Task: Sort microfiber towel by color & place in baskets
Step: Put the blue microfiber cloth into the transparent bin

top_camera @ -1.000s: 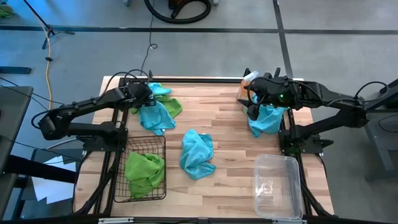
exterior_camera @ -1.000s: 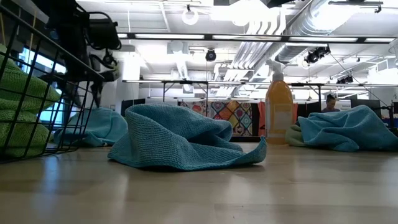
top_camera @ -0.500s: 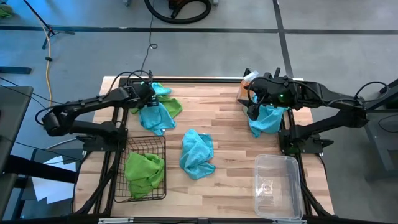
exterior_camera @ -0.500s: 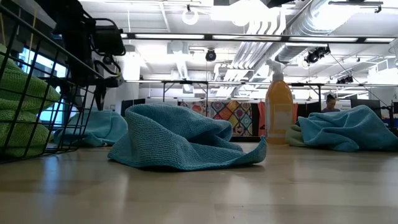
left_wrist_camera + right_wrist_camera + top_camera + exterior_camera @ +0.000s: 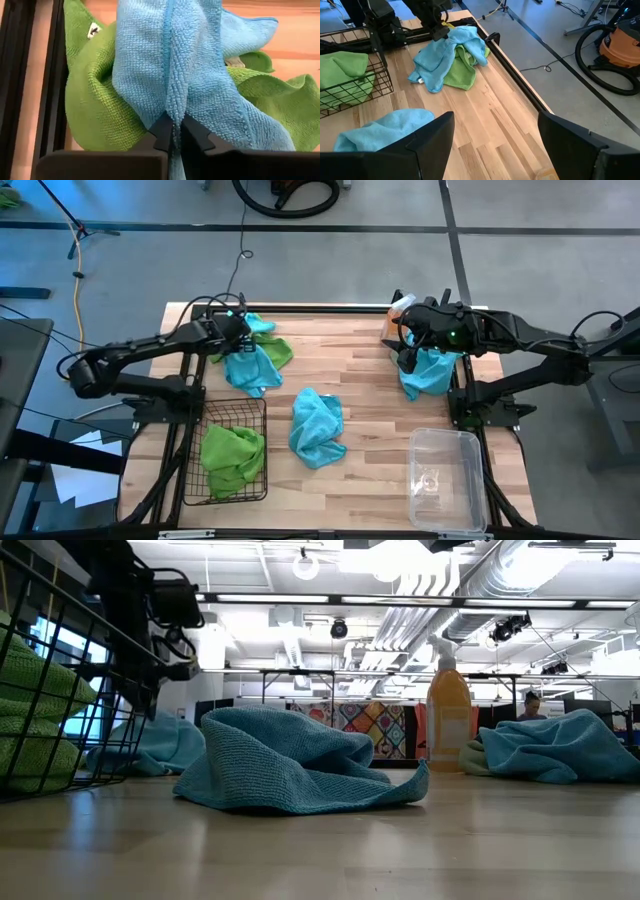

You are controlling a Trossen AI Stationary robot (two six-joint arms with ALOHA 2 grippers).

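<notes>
My left gripper [image 5: 175,131] has just pinched shut on a fold of the soft, floppy blue towel [image 5: 190,75], while the right gripper [image 5: 492,142] stays open.

A: What fills the middle of the frame?

B: A rumpled turquoise towel [image 5: 300,770] lying on the wooden counter [image 5: 330,850], just left of centre.

A: And at the left edge?

B: A black wire basket [image 5: 75,680] with a lime green towel [image 5: 30,710] bunched inside. Above and behind it, a dark arm [image 5: 140,600] comes down from the upper left, over a second turquoise towel [image 5: 160,745] lying low on the counter. Its fingers can't be made out.

A: The right side?

B: An orange spray bottle [image 5: 449,715] with a white nozzle stands upright right of centre. Just beside it, at the right edge, sits another turquoise heap [image 5: 560,752]. Far behind, a person [image 5: 531,706] shows in the room.
</notes>
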